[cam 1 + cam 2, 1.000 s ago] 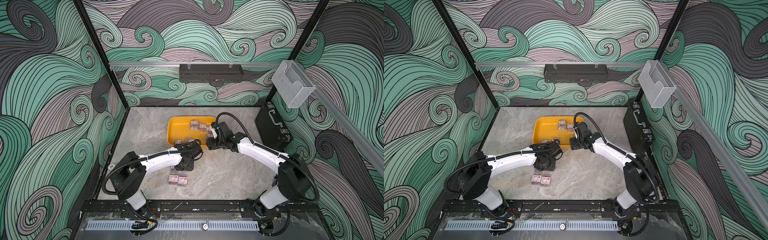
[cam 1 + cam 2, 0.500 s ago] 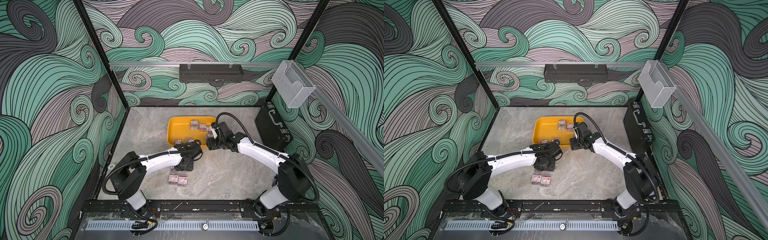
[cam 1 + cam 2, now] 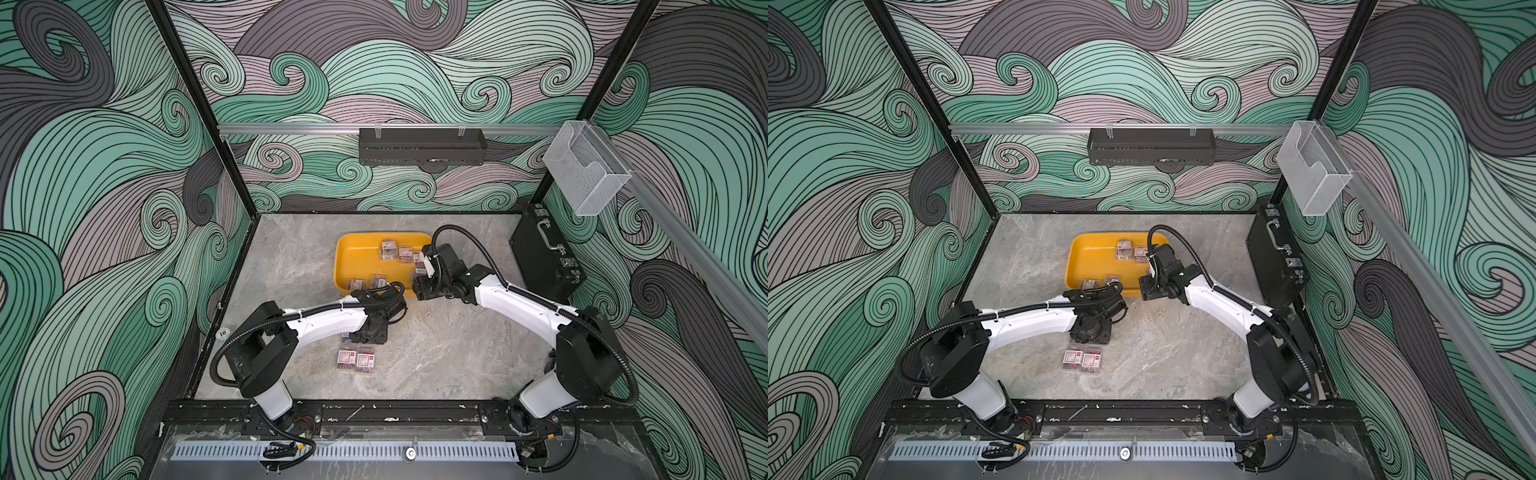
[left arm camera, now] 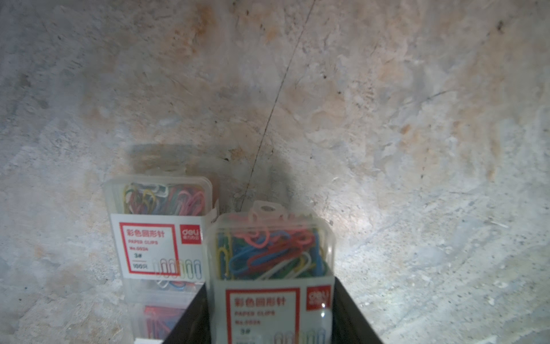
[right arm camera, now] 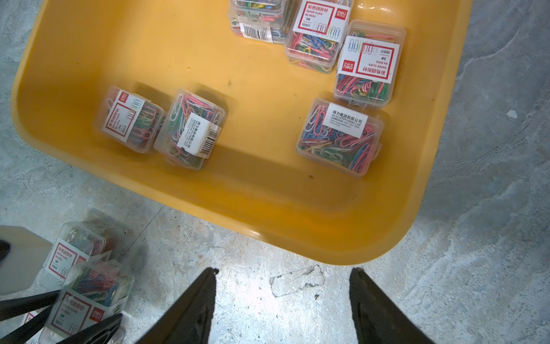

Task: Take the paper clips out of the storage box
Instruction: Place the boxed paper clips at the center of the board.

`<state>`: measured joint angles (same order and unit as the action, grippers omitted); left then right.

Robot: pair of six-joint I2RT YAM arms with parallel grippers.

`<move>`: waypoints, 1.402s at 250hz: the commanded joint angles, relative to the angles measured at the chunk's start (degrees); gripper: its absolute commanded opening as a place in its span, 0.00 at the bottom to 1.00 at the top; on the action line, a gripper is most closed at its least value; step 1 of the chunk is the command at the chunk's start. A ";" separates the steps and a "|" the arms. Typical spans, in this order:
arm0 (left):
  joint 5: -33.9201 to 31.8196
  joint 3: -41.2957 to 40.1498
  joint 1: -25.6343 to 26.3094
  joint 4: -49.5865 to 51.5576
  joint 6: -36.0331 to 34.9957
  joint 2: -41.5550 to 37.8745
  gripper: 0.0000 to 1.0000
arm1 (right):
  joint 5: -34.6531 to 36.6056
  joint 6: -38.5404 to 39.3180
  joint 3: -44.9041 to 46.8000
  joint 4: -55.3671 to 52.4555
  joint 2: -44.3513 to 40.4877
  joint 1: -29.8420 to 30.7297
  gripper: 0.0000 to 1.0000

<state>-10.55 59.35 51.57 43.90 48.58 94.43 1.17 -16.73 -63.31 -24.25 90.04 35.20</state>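
While the left gripper [image 4: 270, 283] clasps a clip box [image 4: 272, 253] (perhaps just above the table [image 4: 387, 119]), the right gripper [image 5: 284, 269] stands open.

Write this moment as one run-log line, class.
left gripper: shut on paper-clip box | right gripper: open, empty | storage box: paper clips inside

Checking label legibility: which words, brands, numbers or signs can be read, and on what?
"彩色回形针", "PAPER CLIPS", "3#": front label, paper clip box on table.
"deli": red corner, same label.
"得力集团有限公司": back label, flipped paper clip box in storage box.
"10": round tag at table edge.
Barcode digits and fine print: too blurred.
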 commanded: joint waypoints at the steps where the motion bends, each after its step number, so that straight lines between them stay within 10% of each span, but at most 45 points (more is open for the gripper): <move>1: -1.87 1.11 0.77 2.23 0.80 0.56 0.49 | 0.76 0.28 -1.16 -0.97 -0.45 -0.24 0.71; 351: -3.56 2.70 1.56 4.08 0.91 0.58 0.61 | 0.76 0.27 -1.03 -1.08 -0.61 -0.23 0.71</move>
<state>-12.62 60.18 52.71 45.45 48.71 94.83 1.19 -16.69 -63.31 -24.38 90.04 35.20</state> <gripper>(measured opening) 0.608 0.711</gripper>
